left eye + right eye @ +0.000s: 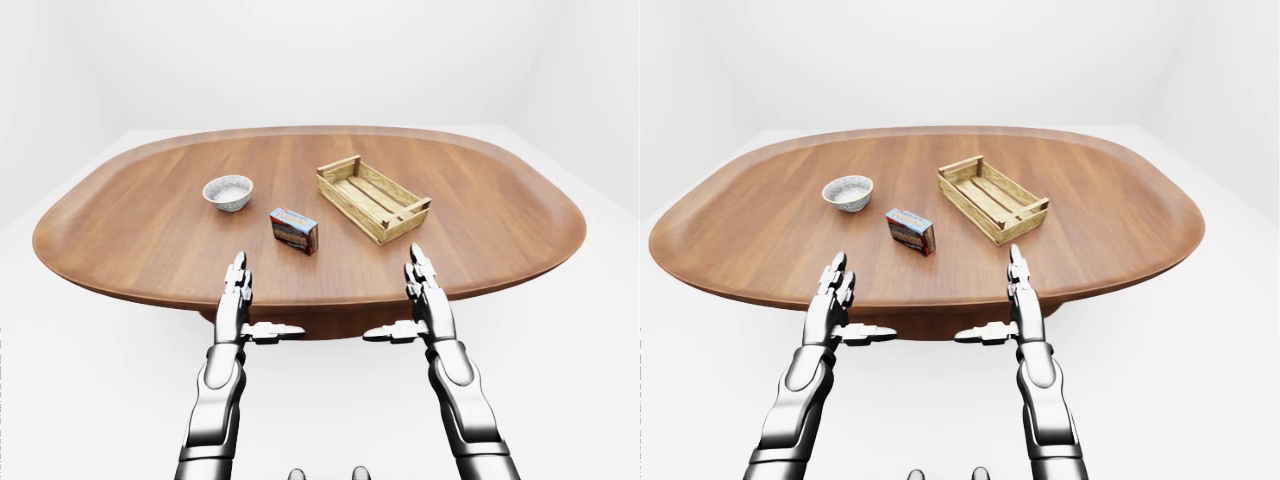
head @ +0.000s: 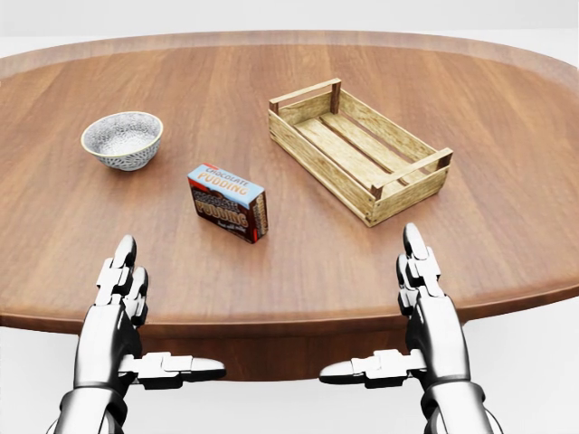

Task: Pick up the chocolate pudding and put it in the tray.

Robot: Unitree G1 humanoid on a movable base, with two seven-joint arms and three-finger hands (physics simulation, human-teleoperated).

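**benchbot:** So where's this at? Anything grabbed yet?

**g1_tinkerer:** Nope, nothing's started as far as I can tell. Left hand is wide open, fingers straight and pointing up the table, thumb stuck out sideways toward the other hand. It's got nothing in it and isn't touching anything, just hanging over the near edge of the wooden table. Right hand is the mirror image: spread flat, empty, thumb pointing inward.

**benchbot:** And the pudding?

**g1_tinkerer:** The chocolate pudding box sits on the table beyond the hands, a bit closer to the left one, up and to its right. Well clear of both sets of fingers. The slatted wooden tray is further out, beyond the right hand, with nothing in it. There's also a patterned bowl out past the left hand, not part of the job.

**benchbot:** So everything's left to do.

**g1_tinkerer:** Pretty much: reach, grip, lift, carry over, drop in the tray.
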